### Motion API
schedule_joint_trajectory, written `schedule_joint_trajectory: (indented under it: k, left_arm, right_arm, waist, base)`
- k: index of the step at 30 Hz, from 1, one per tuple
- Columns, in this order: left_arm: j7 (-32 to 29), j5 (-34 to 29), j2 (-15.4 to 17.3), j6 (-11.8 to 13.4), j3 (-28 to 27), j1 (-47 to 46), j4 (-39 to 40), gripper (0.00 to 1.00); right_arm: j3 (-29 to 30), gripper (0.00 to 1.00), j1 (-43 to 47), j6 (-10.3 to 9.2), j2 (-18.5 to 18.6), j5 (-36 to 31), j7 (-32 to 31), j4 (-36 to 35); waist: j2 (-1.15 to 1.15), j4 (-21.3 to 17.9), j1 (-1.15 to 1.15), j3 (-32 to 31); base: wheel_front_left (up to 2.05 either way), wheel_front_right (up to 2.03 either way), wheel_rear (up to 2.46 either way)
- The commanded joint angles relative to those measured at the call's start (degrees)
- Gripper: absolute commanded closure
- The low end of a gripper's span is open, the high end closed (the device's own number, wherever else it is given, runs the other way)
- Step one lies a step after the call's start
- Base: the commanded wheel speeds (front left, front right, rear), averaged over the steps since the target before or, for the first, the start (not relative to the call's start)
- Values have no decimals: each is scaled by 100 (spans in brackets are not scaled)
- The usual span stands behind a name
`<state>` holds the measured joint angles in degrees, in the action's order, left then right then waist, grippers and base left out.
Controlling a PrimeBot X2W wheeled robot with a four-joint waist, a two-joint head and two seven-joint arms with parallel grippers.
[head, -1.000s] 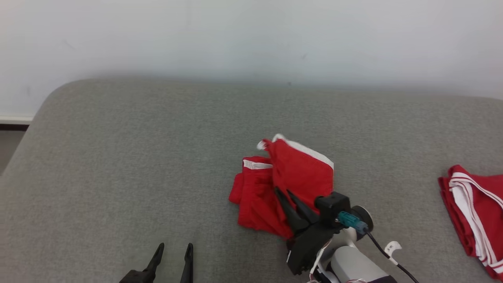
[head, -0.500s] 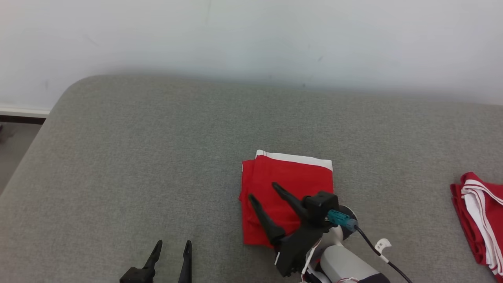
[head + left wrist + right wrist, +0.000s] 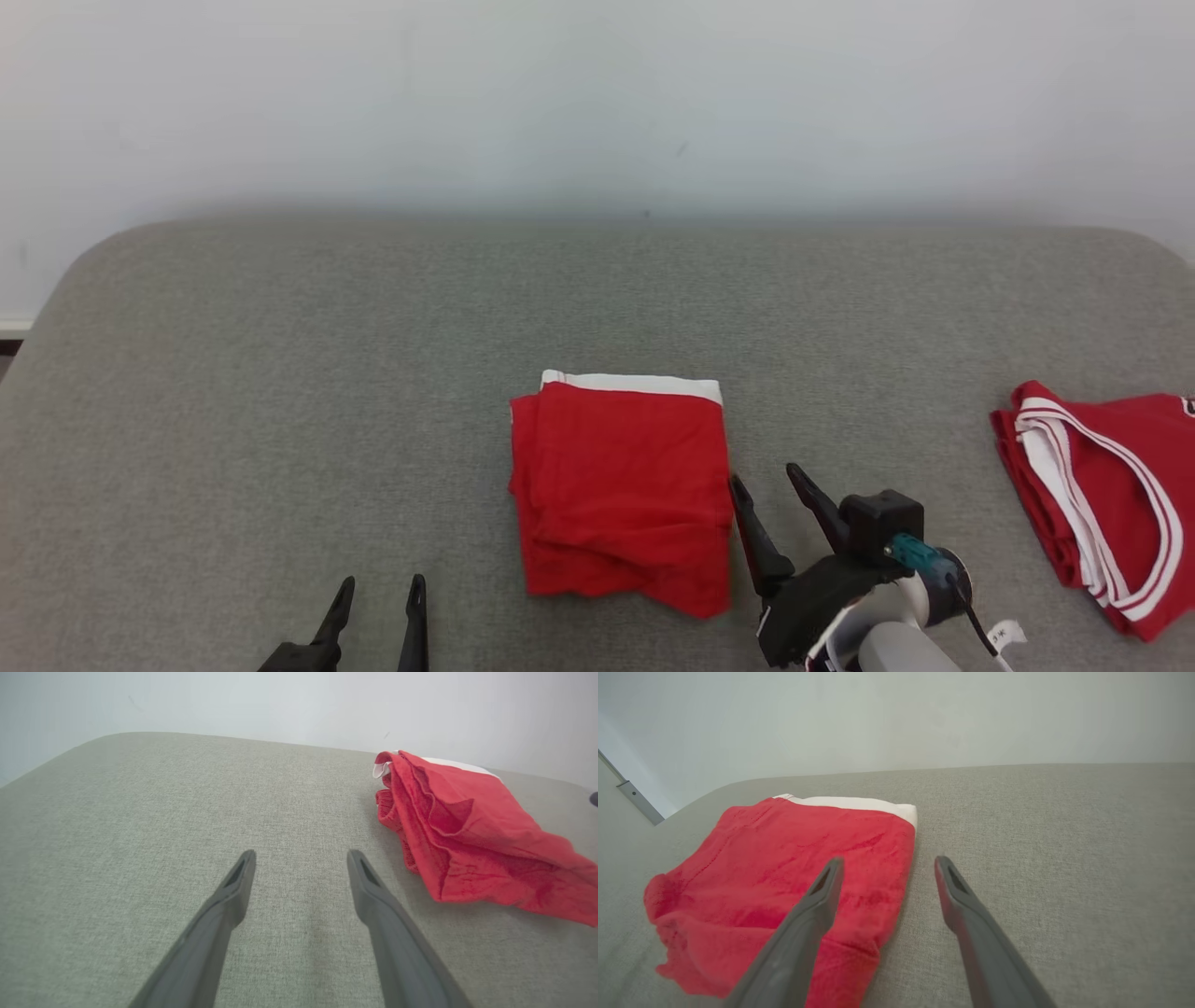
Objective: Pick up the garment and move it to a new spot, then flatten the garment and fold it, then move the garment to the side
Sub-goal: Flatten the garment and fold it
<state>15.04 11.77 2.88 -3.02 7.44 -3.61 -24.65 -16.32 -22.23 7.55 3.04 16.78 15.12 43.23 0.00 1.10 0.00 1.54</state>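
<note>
**Right gripper (image 3: 763, 474) off the folded garment (image 3: 621, 495)**

Half a second ago my right fingers lay over the red cloth. Now they stand spread and empty just beside its right edge, the nearer tip almost at the hem. My left gripper (image 3: 383, 580) sits low on my left, fingers likewise parted with nothing between them, well apart from the garment.

Along my right fingers I see the top layer smooth, with a white band on the far edge. The left wrist view shows the stacked, rumpled layers down the garment's left side. The head view adds a second red-and-white garment (image 3: 1092, 485) far to my right, well apart.

Everything rests on a grey woven cushion (image 3: 280, 373) with rounded corners, backed by a plain pale wall (image 3: 597, 93).
</note>
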Motion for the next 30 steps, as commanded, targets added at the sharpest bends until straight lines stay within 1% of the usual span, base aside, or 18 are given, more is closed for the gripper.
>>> schedule_joint_trajectory:
  k: [1, 7, 16, 23, 30]
  left_arm:
    - [18, -31, 1, 16, -25, 58, 32, 0]
    - [18, -100, 1, 23, -227, 136, 82, 0]
    - [17, -308, 1, 32, -433, 251, 192, 0]
    - [18, -422, 0, 76, -628, 419, 349, 0]
    - [18, -453, 0, 34, -700, 562, 421, 0]
  right_arm:
    - [89, 0, 116, -17, -19, -125, -3, -31]
    - [733, 0, 497, -17, -18, -565, -2, -273]
    - [1254, 0, 918, -17, -18, -846, -2, -771]
    - [1401, 0, 1156, -17, -17, -844, -3, -1193]
    - [1385, 0, 1316, -17, -17, -797, -3, -1417]
  waist:
    - [0, -140, 0, -26]
    - [0, -461, 0, -48]
    - [0, -767, 0, -119]
    - [0, -927, 0, -221]
    - [0, -939, 0, -293]
  base:
    - [0, 0, 0]
    - [0, 0, 0]
    - [0, 0, 0]
    - [0, 0, 0]
    - [0, 0, 0]
